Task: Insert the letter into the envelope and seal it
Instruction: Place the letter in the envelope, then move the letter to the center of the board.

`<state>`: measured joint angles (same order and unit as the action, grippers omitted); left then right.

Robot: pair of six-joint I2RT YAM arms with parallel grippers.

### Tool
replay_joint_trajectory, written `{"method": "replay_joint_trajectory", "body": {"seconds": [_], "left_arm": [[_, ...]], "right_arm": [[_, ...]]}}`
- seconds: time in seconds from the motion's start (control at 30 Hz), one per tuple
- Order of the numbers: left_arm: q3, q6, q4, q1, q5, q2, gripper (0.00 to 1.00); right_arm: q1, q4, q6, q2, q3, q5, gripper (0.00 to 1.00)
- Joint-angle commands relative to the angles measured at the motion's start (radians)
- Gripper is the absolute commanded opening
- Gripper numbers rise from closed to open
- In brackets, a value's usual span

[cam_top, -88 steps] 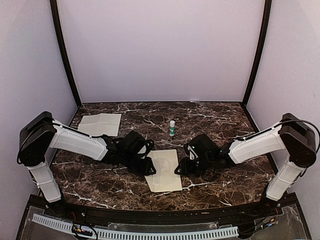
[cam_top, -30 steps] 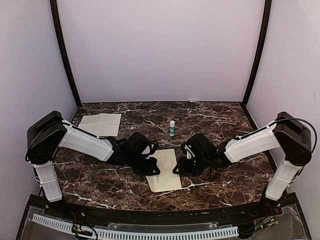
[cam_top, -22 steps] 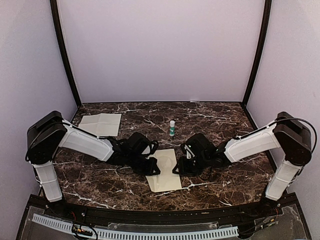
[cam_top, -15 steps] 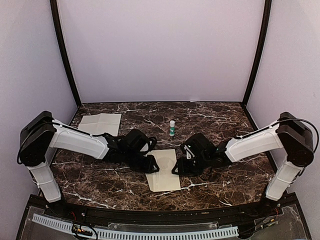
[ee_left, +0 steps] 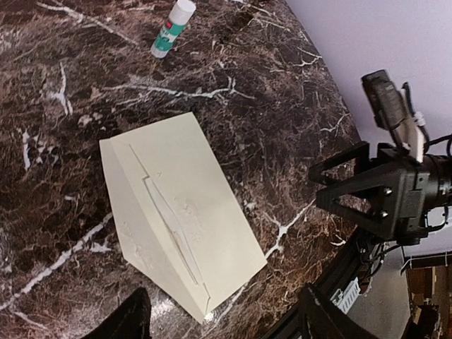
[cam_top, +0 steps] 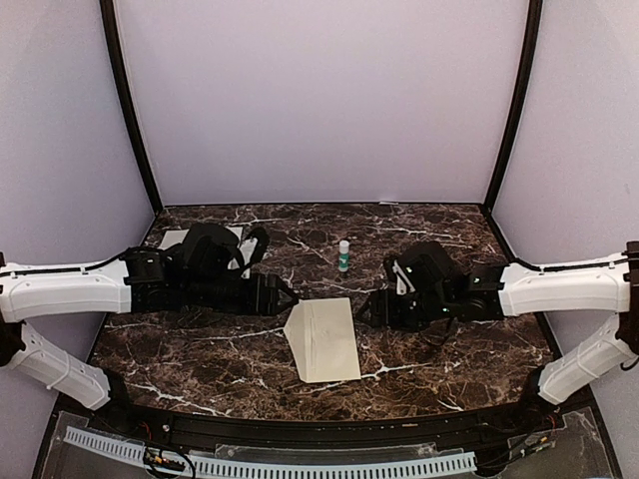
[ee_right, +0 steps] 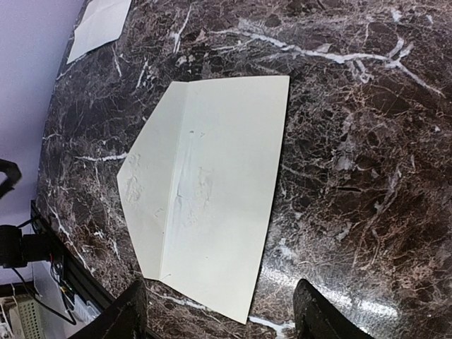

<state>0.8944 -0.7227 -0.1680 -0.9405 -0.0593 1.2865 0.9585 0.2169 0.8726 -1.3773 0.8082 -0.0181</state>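
Note:
The cream envelope (cam_top: 324, 339) lies flat at the table's front centre, its pointed flap spread open toward the left. It also shows in the left wrist view (ee_left: 180, 212) and the right wrist view (ee_right: 215, 191). The white letter (ee_right: 102, 21) lies at the back left, mostly hidden under my left arm in the top view (cam_top: 172, 239). My left gripper (cam_top: 283, 297) hovers open just left of the envelope, fingertips (ee_left: 131, 318) wide apart with nothing between them. On the envelope's right my right gripper (cam_top: 367, 309) is open too, fingertips (ee_right: 321, 318) spread and holding nothing.
A small glue stick (cam_top: 343, 255) with a white cap stands upright behind the envelope, and the left wrist view shows it too (ee_left: 171, 28). Purple walls close the table on three sides. A cable rail (cam_top: 270, 464) runs along the front edge.
Both grippers have opened and let go of the envelope's edges. Both arms have drawn back outward and risen. The envelope's flap now lies open to the left.

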Motion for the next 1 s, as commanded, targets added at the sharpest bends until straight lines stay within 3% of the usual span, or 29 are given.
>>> {"method": "replay_joint_trajectory", "body": {"seconds": [0.0, 0.23, 0.43, 0.53, 0.7, 0.87, 0.97], "left_arm": [[-0.096, -0.061, -0.006, 0.012, -0.022, -0.023, 0.72], [-0.181, -0.096, 0.081, 0.055, -0.103, -0.009, 0.75], [-0.210, -0.037, 0.063, 0.233, -0.145, -0.046, 0.76], [-0.170, 0.056, 0.005, 0.337, -0.147, -0.047, 0.77], [-0.098, 0.184, -0.047, 0.599, -0.208, -0.012, 0.77], [0.056, 0.326, -0.100, 0.793, -0.195, 0.145, 0.81], [0.169, 0.391, -0.114, 0.829, -0.134, 0.272, 0.81]], "right_arm": [[0.003, 0.017, 0.016, 0.074, -0.017, 0.055, 0.69], [0.003, 0.009, 0.040, 0.121, -0.059, 0.057, 0.73], [0.003, -0.013, 0.058, 0.164, -0.098, 0.056, 0.74], [0.003, -0.013, 0.062, 0.180, -0.107, 0.062, 0.75], [0.003, -0.011, 0.058, 0.198, -0.109, 0.067, 0.76], [0.003, -0.009, 0.051, 0.197, -0.103, 0.069, 0.76], [0.003, -0.005, 0.050, 0.192, -0.098, 0.070, 0.76]]}}
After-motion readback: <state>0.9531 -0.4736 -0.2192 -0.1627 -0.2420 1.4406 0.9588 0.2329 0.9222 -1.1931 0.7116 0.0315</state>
